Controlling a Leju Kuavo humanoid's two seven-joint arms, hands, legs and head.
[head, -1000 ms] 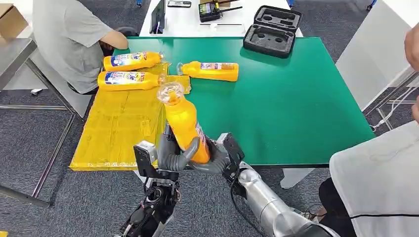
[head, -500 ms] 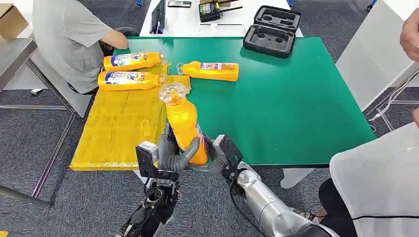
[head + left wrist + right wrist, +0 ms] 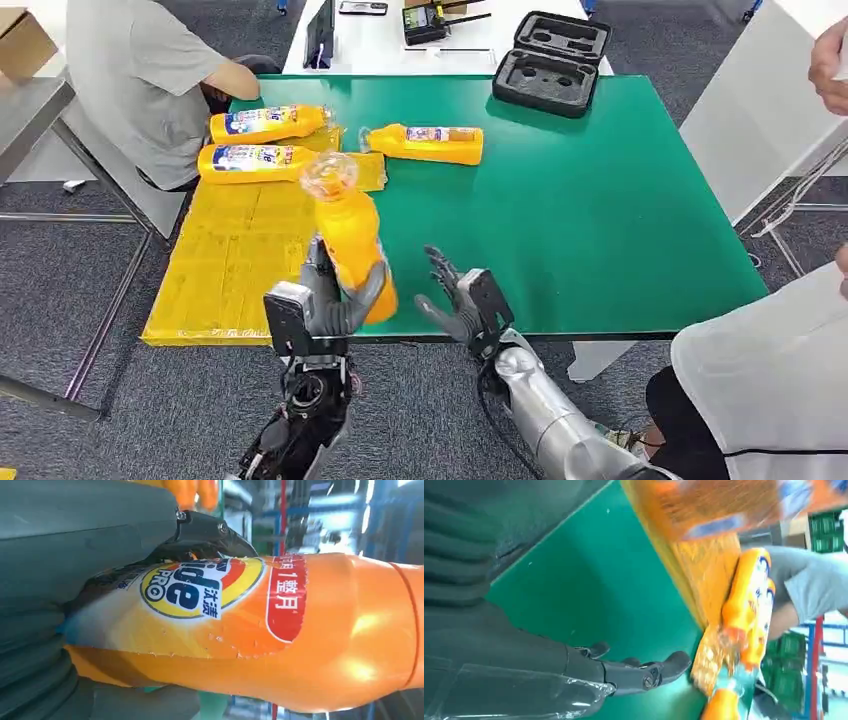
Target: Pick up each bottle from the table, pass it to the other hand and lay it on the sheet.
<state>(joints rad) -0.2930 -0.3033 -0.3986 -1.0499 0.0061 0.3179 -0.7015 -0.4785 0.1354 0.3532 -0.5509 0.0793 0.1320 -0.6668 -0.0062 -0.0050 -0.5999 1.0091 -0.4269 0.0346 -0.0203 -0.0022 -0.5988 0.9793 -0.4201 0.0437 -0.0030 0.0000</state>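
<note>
Now my left hand holds the orange bottle up at the table's six o'clock edge, by the yellow sheet, so my empty, spread right hand can leave.

Right wrist view, turned on its side. The right hand reaches over the green table, dark fingers spread apart w/ nothing between them. On the table lies a yellow sheet. Two orange bottles lie side by side on the sheet, close together. Part of another orange bottle, blurred, label showing, crosses one corner. A person's grey sleeve sits just past the two bottles. Green crates in the background.
</note>
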